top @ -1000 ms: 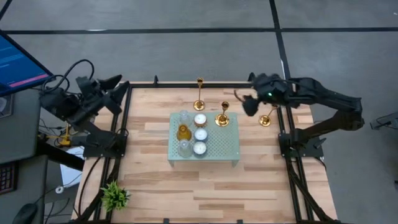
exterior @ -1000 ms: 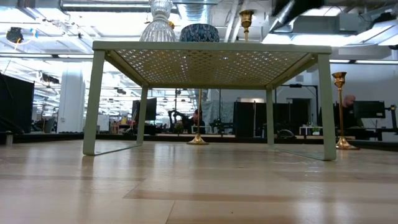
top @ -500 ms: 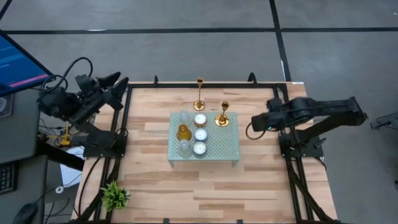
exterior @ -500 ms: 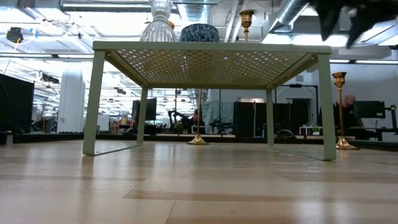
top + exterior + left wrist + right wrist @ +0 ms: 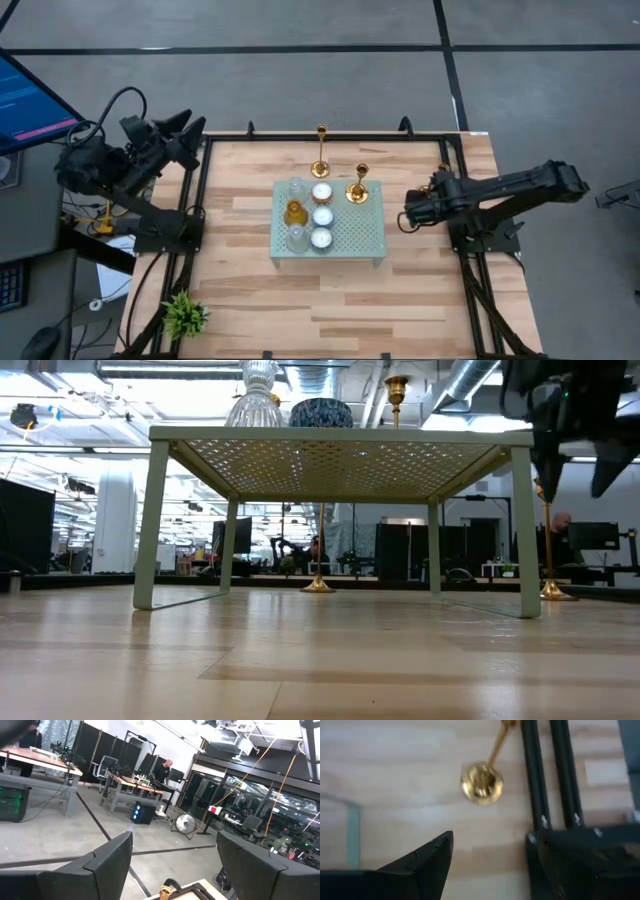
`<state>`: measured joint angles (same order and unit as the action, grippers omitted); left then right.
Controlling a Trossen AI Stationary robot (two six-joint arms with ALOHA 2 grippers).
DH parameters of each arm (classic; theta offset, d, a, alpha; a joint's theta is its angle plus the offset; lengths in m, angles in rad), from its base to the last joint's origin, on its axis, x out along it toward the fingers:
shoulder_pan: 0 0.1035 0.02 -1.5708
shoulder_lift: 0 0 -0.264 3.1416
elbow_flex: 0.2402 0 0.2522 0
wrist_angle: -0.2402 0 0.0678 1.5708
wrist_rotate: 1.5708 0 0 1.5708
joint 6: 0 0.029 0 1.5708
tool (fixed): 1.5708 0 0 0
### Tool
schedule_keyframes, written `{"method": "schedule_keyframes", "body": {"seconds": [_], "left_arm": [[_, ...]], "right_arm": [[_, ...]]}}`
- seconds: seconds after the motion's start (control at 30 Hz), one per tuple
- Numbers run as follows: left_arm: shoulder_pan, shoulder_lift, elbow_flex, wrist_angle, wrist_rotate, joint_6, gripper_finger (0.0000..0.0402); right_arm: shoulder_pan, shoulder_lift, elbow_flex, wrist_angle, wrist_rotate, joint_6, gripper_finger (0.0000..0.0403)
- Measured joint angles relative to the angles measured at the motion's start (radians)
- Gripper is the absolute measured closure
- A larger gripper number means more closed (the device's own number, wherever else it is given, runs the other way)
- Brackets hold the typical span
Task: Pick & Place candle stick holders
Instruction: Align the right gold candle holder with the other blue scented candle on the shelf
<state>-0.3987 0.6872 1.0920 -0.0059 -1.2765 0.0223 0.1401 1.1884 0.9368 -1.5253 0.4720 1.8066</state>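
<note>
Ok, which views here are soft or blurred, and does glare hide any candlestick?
Right wrist view: soft overall, but the gold candlestick seen from above is still readable. Low view: the right tool is a dark silhouette against bright ceiling lights, partly covering the candlestick behind it. High view: evenly lit, no glare on the green stand.

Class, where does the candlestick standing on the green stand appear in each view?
High: candlestick at the stand's back right corner.
Low: its cup above the stand top.
Left wrist: a gold cup, unclear whose.
Right wrist: not in it.
Landmark: the green stand.
</note>
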Motion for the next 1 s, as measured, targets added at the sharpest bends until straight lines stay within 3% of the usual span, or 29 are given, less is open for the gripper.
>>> {"method": "schedule_keyframes", "body": {"seconds": [0.2,0.63,0.77,1.0], "left_arm": [[0.039,0.0,0.0,0.0,0.02,0.0,0.0112],[0.089,0.0,-0.001,0.0,0.032,0.0,0.0112],[0.102,0.0,-0.001,0.0,0.032,0.0,0.0112],[0.11,0.0,-0.001,0.0,0.032,0.0,0.0112]], "right_arm": [[-0.053,-0.006,-0.1,0.073,0.166,-0.008,0.0127],[-0.174,-0.006,-0.291,0.344,0.32,-0.171,0.0142],[-0.221,-0.006,-0.328,0.435,0.346,-0.248,0.02],[-0.294,-0.007,-0.372,0.51,0.362,-0.354,0.0381]]}}
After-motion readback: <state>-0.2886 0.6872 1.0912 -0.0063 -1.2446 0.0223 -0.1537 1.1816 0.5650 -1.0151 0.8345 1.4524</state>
